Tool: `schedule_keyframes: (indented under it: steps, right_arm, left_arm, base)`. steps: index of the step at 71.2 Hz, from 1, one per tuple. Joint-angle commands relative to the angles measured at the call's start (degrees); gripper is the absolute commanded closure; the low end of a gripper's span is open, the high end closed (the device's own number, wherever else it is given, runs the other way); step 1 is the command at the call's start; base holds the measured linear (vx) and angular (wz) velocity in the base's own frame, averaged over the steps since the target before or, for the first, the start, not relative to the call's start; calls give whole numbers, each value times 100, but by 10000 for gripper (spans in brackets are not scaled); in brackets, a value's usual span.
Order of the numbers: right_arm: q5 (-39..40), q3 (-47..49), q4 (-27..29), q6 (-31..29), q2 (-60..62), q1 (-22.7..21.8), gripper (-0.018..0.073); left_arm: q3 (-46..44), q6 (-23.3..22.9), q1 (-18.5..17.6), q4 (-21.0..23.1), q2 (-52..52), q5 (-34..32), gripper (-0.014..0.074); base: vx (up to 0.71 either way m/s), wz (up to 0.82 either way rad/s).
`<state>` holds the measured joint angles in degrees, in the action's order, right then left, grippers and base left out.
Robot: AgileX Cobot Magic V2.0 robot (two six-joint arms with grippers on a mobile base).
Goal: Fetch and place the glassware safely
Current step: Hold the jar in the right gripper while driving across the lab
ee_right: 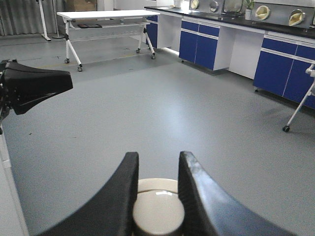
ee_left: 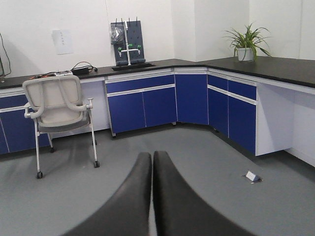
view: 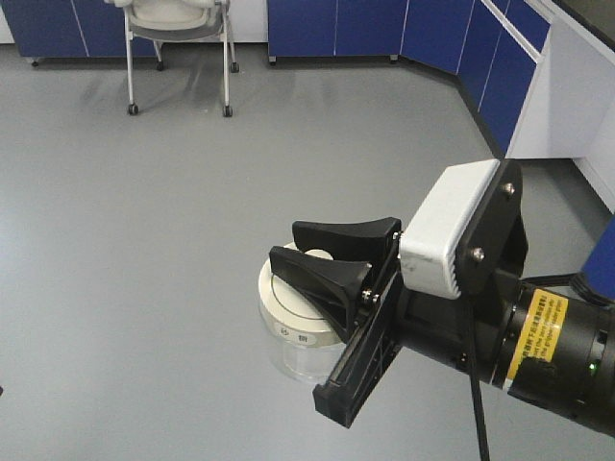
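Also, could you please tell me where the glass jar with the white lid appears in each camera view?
Exterior front-facing: the jar is lower centre, held in the right gripper.
Left wrist-mounted: not in view.
Right wrist-mounted: its lid shows at bottom centre, between the fingers.
Shared landmark: the blue cabinets appear in all three views.

Black curved right hand (view: pixel 286 242), white screwed housing (view: pixel 450 226), yellow label (view: pixel 534 327), perhaps warning text.

The squat clear glass jar (view: pixel 288 327), cream lid on, hangs upright, its knob pinched by the right gripper (view: pixel 288 246).
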<state>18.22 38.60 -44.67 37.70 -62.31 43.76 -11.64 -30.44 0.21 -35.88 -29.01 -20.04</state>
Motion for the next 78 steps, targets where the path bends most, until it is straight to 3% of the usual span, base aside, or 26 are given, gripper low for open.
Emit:
schedule_keyframes:
  steps: [1, 78]
  right_arm:
    - [489, 202, 94, -40, 136, -3, 560]
    - [446, 202, 94, -40, 119, -3, 560]
  left_arm:
    - [-153, -60, 0, 109, -17, -316, 595]
    - [-153, -60, 0, 109, -17, -319, 595]
  base:
    - [67, -3]
    - [62, 2]
